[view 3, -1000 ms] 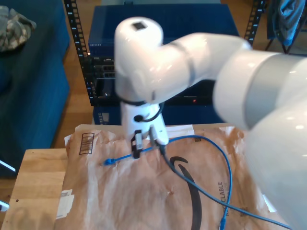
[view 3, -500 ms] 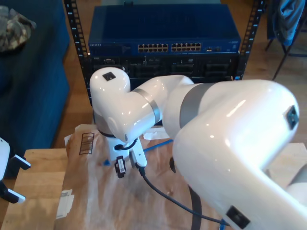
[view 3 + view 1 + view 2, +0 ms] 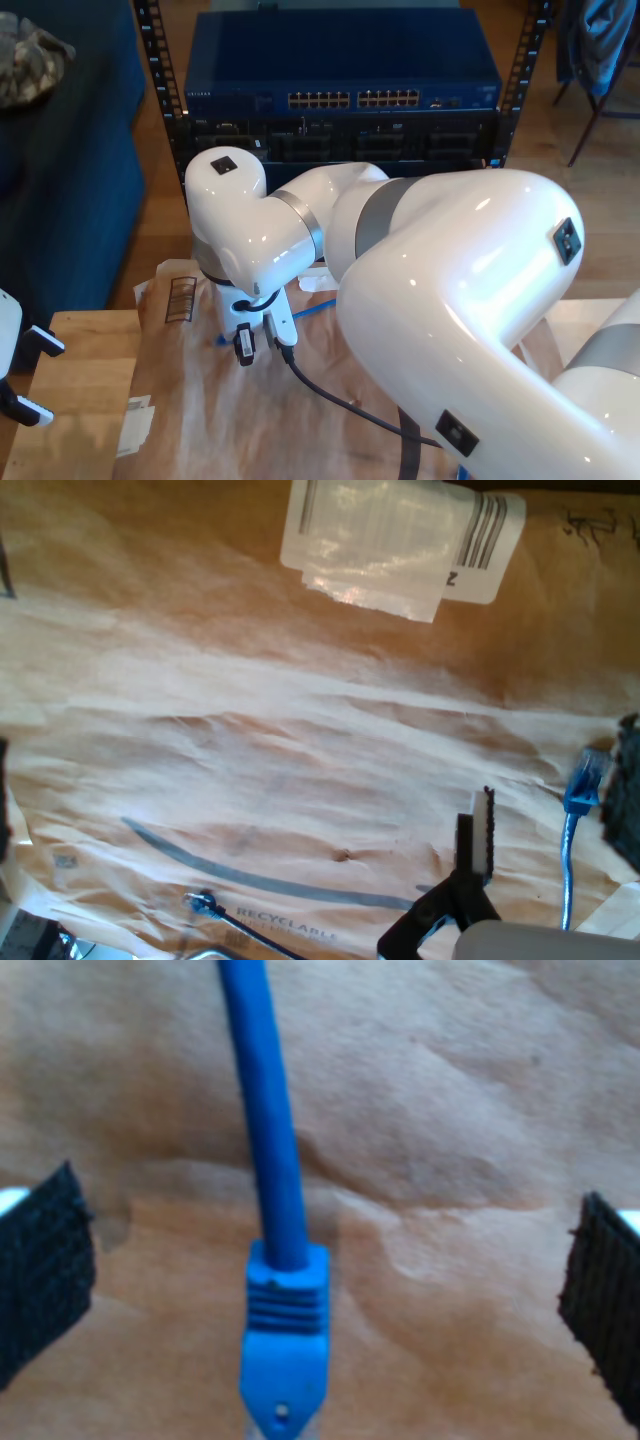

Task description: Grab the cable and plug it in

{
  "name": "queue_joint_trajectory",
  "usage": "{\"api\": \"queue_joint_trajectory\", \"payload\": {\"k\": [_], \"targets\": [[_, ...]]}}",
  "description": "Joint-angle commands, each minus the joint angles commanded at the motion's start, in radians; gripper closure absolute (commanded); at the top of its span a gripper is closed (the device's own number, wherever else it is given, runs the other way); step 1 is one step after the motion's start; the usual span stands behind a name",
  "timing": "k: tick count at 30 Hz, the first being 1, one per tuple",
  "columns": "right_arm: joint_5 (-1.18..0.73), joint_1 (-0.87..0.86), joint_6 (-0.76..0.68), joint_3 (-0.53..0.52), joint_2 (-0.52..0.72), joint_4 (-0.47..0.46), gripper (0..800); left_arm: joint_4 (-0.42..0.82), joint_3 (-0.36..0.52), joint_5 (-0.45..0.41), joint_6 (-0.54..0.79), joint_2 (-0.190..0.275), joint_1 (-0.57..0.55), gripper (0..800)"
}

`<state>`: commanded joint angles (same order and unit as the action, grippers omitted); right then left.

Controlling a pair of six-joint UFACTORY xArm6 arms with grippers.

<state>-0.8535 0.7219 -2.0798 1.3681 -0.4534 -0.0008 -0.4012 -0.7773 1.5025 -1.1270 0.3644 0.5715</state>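
The cable is thin and bright blue and lies on brown packing paper. Its plug rests flat on the paper between the black pads of my second gripper, which is open and low, touching nothing. In the exterior view that gripper hangs from the big white arm just beside the plug. The first wrist view shows the same plug next to a black finger, and the cable's other plug. My first gripper is open at the exterior view's left edge.
A blue network switch with rows of ports sits in a rack behind the table. The paper covers a wooden table. A white label is stuck on the paper. The arm's black cable trails over it.
The big white arm swung toward the exterior view's left and sank, carrying my second gripper along the cable to its plug. My first gripper came further into view at that view's left edge.
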Motion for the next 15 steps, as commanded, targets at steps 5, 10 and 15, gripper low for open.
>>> {"api": "queue_joint_trajectory", "payload": {"k": [5,10,15], "targets": [[0.0,-0.008,0.0,0.0,0.0,-0.002,134,0.0,0.0,0.0,0.002,0.0,0.0,0],[0.0,-0.011,-0.014,0.0,0.0,-0.005,194,0.0,0.0,0.0,0.002,0.0,0.0,1],[0.002,-0.009,-0.015,0.0,0.0,-0.005,276,0.0,-0.003,0.0,0.002,0.0,0.0,1]]}}
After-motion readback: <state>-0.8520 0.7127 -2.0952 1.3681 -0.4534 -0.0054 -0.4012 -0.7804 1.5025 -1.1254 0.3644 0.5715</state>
